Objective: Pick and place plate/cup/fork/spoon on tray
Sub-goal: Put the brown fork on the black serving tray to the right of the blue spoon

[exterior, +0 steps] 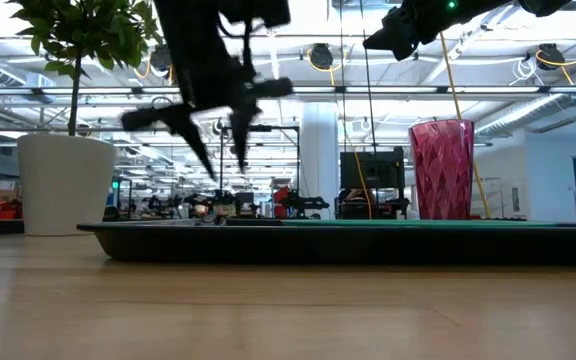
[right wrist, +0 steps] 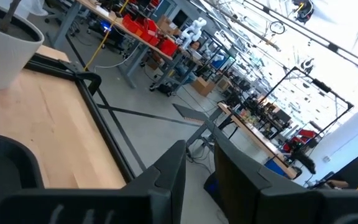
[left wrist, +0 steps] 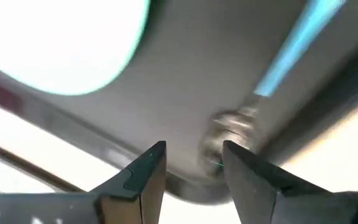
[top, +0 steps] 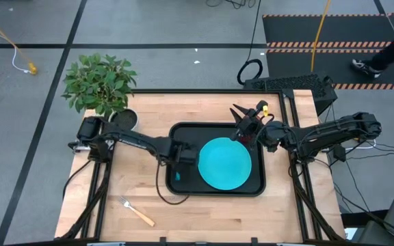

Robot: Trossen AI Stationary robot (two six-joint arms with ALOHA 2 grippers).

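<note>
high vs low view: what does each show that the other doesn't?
High view only: the fork lying on the bare table in front of the tray, off it, and the turquoise face of the plate lying in the tray. Low view only: the cup as an upright red tumbler with its textured sides; from above it is mostly hidden under the right gripper. Both: the black tray, the potted plant, and the left gripper open above the tray's left part.

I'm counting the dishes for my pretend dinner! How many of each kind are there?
Round turquoise plastic plate: 1
Dark red textured cup: 1
Yellow-handled metal fork: 1
Blue-handled spoon: 1
Black rectangular tray: 1
Total: 5
</note>
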